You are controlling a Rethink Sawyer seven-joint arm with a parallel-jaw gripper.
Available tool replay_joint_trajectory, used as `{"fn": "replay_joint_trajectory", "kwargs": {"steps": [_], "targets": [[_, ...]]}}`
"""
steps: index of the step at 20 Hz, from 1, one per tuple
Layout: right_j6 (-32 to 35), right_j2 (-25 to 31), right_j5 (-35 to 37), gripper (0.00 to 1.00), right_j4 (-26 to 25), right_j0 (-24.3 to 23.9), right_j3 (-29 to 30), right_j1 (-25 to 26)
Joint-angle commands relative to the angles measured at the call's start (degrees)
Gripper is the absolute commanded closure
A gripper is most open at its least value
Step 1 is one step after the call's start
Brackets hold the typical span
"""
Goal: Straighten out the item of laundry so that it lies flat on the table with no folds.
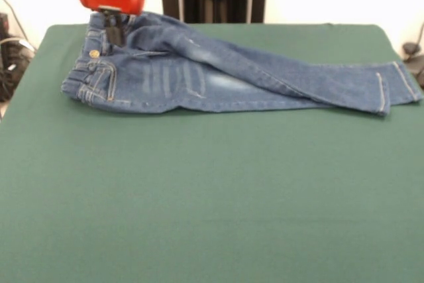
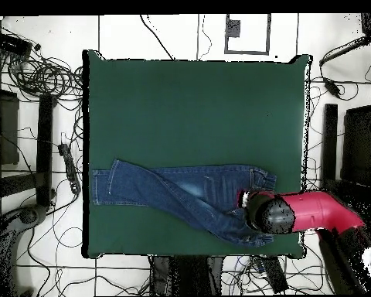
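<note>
The item of laundry [image 1: 218, 81], a small pair of blue jeans, lies across the far part of the green table [image 1: 199, 197]. Its waistband is at the left in the front view and its legs run to the right. The far leg lies slantwise over the other one, and the cuffs end near the table's right edge. My gripper [image 1: 114, 33] hangs right at the waistband's far corner, under its red ring. In the overhead view the jeans [image 2: 173, 193] lie near the table's [image 2: 188, 108] bottom edge, and the red arm [image 2: 320, 213] covers the waistband end.
Cables and stands lie on the floor around the table [image 2: 34, 77]. The jeans' cuffs reach close to the table's side edge [image 2: 92, 189].
</note>
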Motion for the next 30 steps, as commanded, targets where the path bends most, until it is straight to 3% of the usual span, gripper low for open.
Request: {"fn": "replay_joint_trajectory", "kwargs": {"steps": [1, 9, 15, 23, 30], "targets": [[21.79, -8.43, -8.47, 1.00, 4.82, 8.78, 7.76, 0.53], [27.26, -18.87, -14.31, 1.00, 12.30, 16.22, 9.42, 2.06], [34.77, -28.00, -16.00, 1.00, 19.10, 25.55, 12.51, 0.35], [39.92, -32.82, -20.33, 1.00, 28.15, 35.13, 13.98, 3.23], [39.96, -34.88, -25.76, 1.00, 32.43, 38.57, 11.08, 8.39]]}}
